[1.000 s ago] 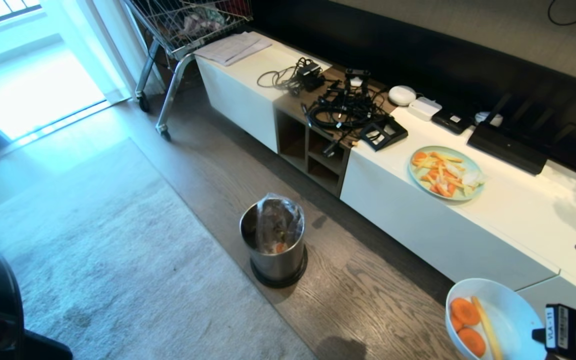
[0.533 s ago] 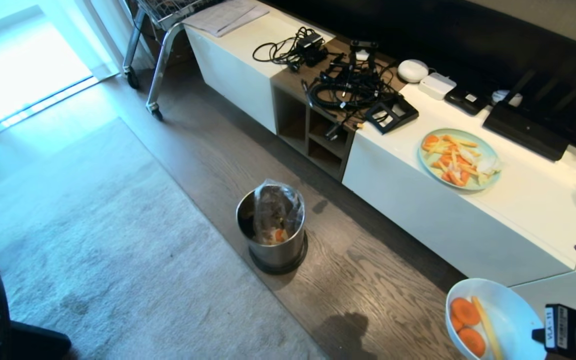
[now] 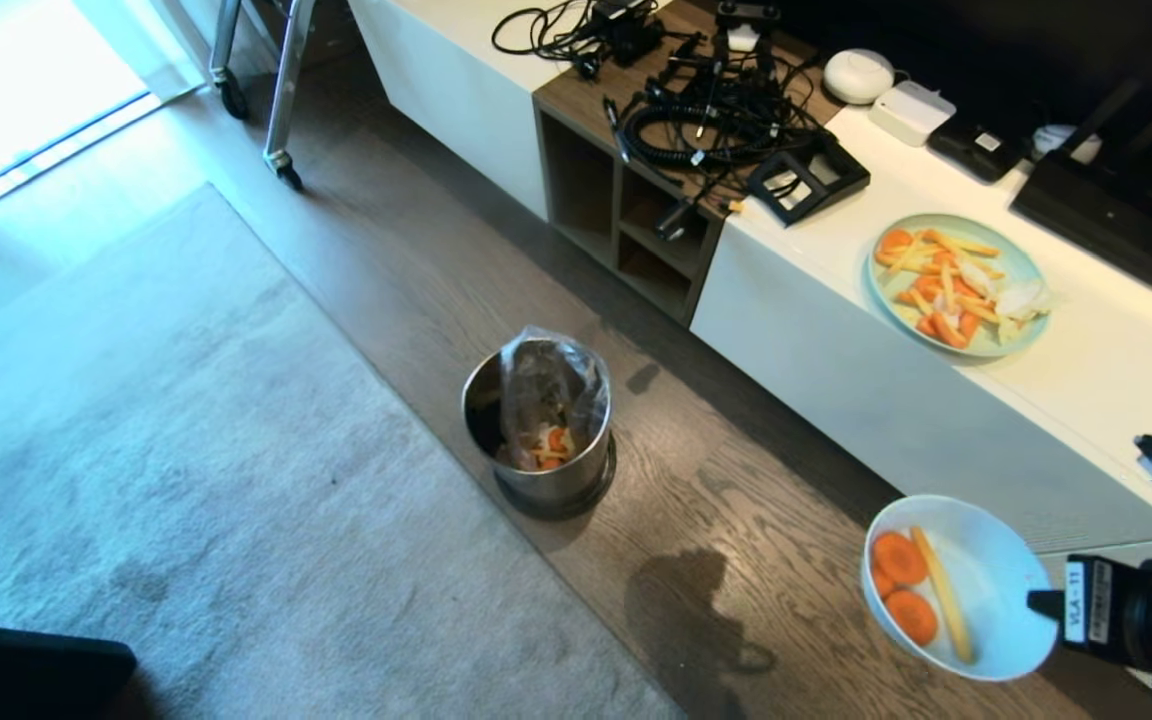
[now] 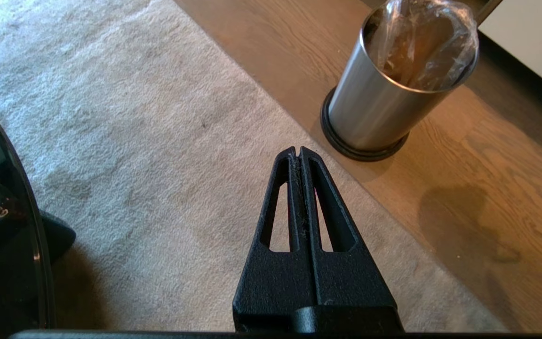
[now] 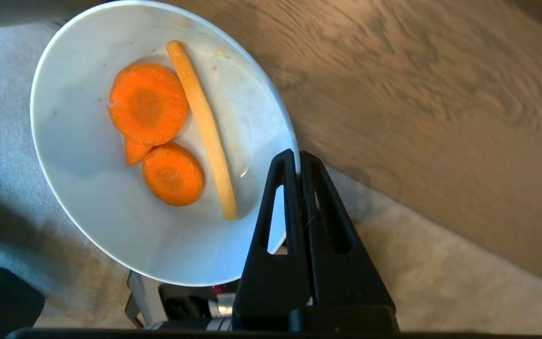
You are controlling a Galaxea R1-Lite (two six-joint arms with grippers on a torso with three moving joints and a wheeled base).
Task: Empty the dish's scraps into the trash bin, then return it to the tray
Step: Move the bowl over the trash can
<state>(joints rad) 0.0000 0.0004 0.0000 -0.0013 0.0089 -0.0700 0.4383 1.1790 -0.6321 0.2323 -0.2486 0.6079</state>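
Two of our grippers show at this moment. Nearest, our right gripper (image 5: 298, 157) pinches the rim of the dish (image 3: 958, 585), its fingers pressed together on the white edge, and we hold the dish in the air above the wooden floor (image 3: 736, 520), low on our right. The scraps (image 3: 916, 590) lie inside it: round orange carrot slices and one thin pale-yellow stick beside them. Our left gripper (image 4: 298, 153) hangs above the grey rug (image 3: 186, 480), its fingers pressed together on nothing. Further out, to the left of the dish and well apart from it, we see the trash bin (image 3: 541, 430) upright on the floor just beside the rug's edge, its clear liner bunched at the mouth with orange and yellow bits inside. Beyond it runs a low white cabinet (image 3: 896, 400), bearing a pale-green plate (image 3: 956, 285) heaped with orange and yellow strips. Farthest, a tangle of black cables (image 3: 706, 110) lies on the cabinet's wooden section. We cannot see the tray in any view.
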